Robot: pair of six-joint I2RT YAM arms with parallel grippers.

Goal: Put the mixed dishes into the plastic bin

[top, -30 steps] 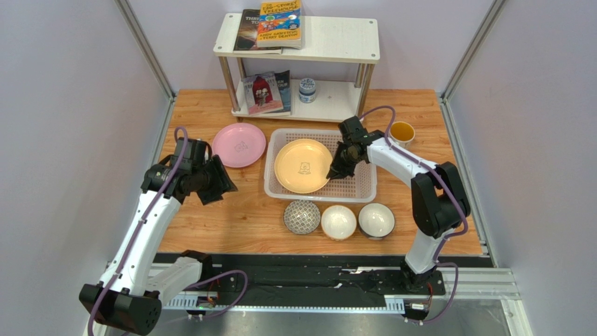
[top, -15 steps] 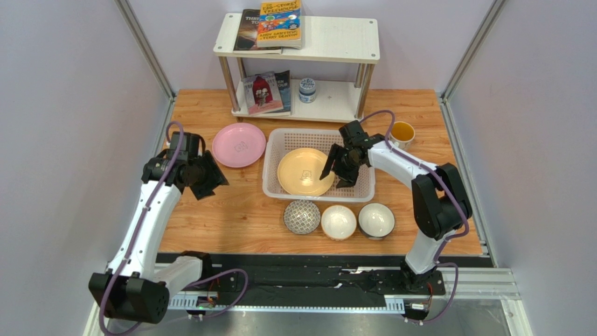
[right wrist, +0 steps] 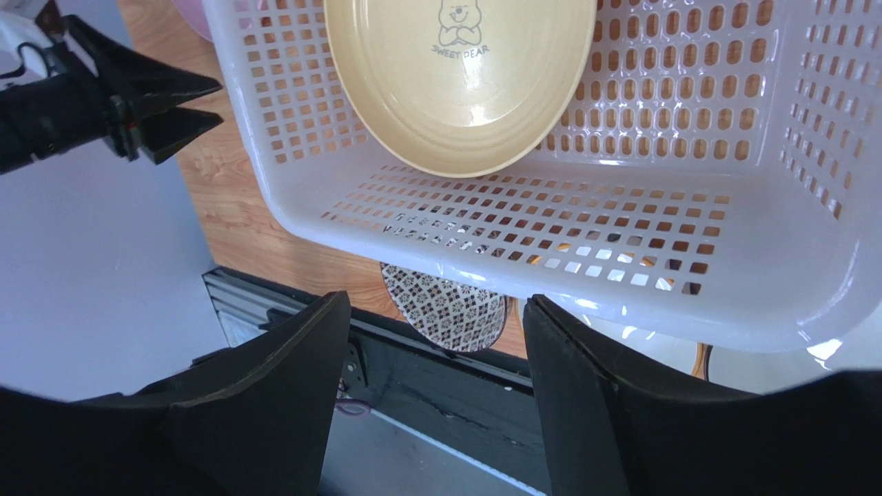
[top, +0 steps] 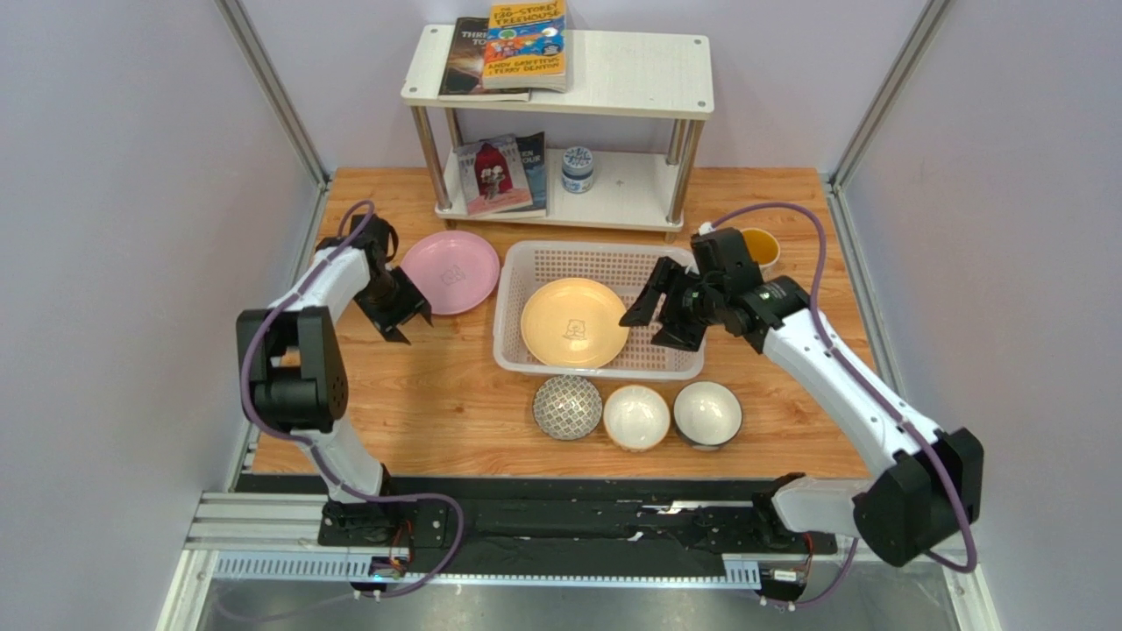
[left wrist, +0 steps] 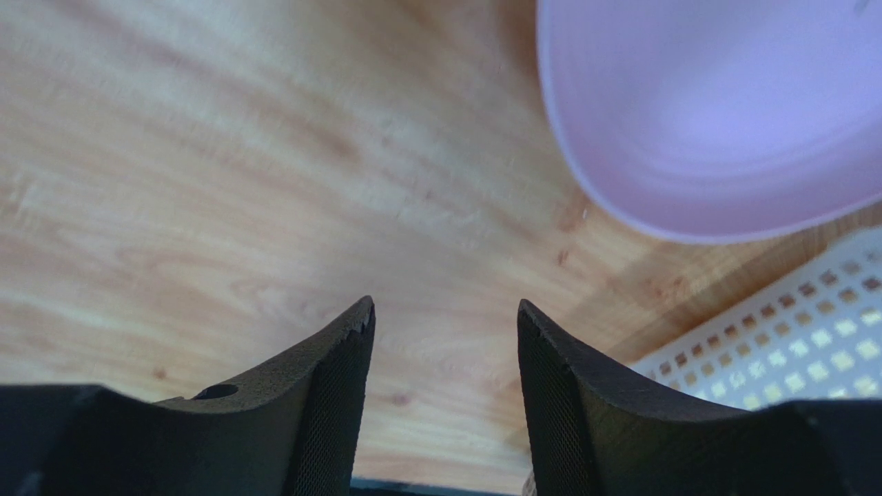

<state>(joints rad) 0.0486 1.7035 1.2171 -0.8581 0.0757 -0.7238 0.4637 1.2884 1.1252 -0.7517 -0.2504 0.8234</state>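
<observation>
Pale yellow plate [top: 572,324] already lies in the plastic bin [top: 580,257] at mid-frame, while pink plate [top: 451,272], grey patterned bowl [top: 568,406], two white bowls [top: 636,417] and mug [top: 756,247] wait on the counter [top: 435,395], left gripper [left wrist: 445,310] and right gripper [right wrist: 435,305] both released, empty.

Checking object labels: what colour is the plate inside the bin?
The plate is pale yellow with a bear print; clearest in right wrist view.

Two plates [top: 451,272], three bowls [top: 568,406], one mug [top: 756,246].

Bright even light; soft shadows; glare on plastic bin [right wrist: 642,310] rim
</observation>
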